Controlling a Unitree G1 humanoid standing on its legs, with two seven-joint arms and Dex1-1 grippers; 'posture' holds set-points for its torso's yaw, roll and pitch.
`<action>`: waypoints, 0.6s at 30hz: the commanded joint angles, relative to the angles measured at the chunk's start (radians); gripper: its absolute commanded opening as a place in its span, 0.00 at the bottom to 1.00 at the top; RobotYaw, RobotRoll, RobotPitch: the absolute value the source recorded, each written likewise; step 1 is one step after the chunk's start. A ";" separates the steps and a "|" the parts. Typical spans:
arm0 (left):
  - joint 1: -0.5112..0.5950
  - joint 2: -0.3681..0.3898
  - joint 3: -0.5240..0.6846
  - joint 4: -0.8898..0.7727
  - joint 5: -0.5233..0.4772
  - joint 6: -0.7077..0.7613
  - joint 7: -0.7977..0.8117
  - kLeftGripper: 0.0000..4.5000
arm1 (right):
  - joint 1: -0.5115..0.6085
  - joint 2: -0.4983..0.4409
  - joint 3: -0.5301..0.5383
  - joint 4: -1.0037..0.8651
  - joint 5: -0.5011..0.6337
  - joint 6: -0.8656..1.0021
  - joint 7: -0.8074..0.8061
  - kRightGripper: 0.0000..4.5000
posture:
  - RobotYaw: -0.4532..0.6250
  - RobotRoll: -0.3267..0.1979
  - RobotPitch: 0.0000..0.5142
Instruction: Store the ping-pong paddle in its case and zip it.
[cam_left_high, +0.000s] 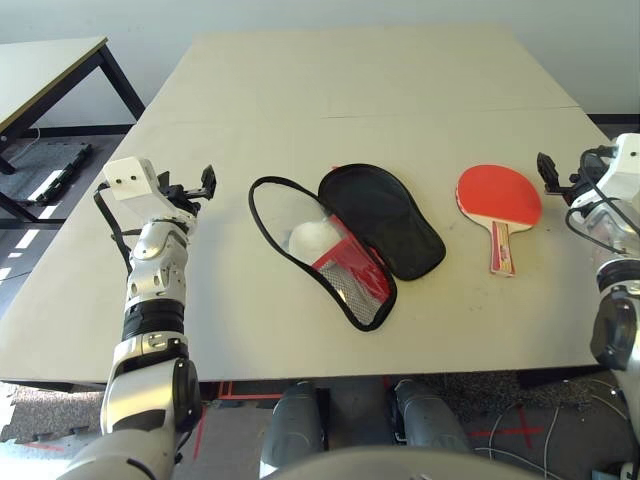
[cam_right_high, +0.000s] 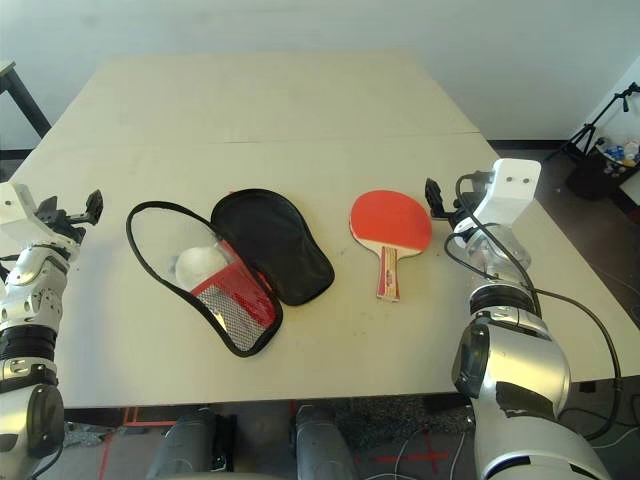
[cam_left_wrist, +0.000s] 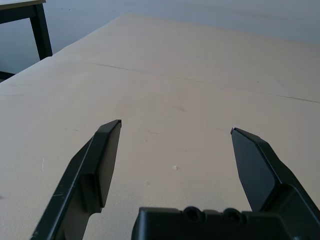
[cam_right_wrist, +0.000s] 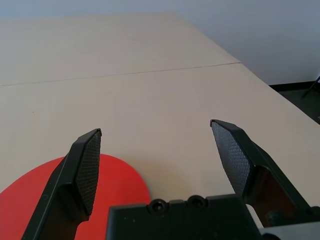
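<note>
The ping-pong paddle (cam_left_high: 498, 198) lies flat, red face up, right of the table's middle, its striped wood handle (cam_left_high: 501, 248) toward the near edge. The case (cam_left_high: 380, 220) lies unzipped and spread open at the middle, black lining up, with a red and black mesh pocket (cam_left_high: 355, 275) and a white wad (cam_left_high: 312, 238) inside. My left gripper (cam_left_high: 205, 181) hovers open to the left of the case, apart from it. Just right of the paddle's head, my right gripper (cam_right_high: 436, 198) stands open; the red face (cam_right_wrist: 75, 200) shows below its fingers (cam_right_wrist: 82, 167).
The pale table (cam_left_high: 380, 90) stretches far back with a seam across it. A second table (cam_left_high: 50, 65) with black legs stands at the far left. At the far right, tripods and gear (cam_right_high: 600, 150) sit on the floor.
</note>
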 joint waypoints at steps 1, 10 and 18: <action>0.016 0.004 0.019 0.010 -0.008 -0.006 0.009 1.00 | -0.005 0.008 -0.002 0.012 -0.003 -0.004 0.000 1.00 | 0.45 0.62 0.13; -0.031 0.070 0.055 -0.015 -0.036 0.019 0.000 1.00 | -0.010 0.011 -0.002 0.009 -0.002 0.000 -0.001 1.00 | 0.44 0.62 0.15; -0.078 0.114 -0.079 -0.415 -0.143 0.259 -0.216 1.00 | 0.007 0.024 -0.010 -0.013 0.020 0.022 0.031 1.00 | 0.46 0.62 0.16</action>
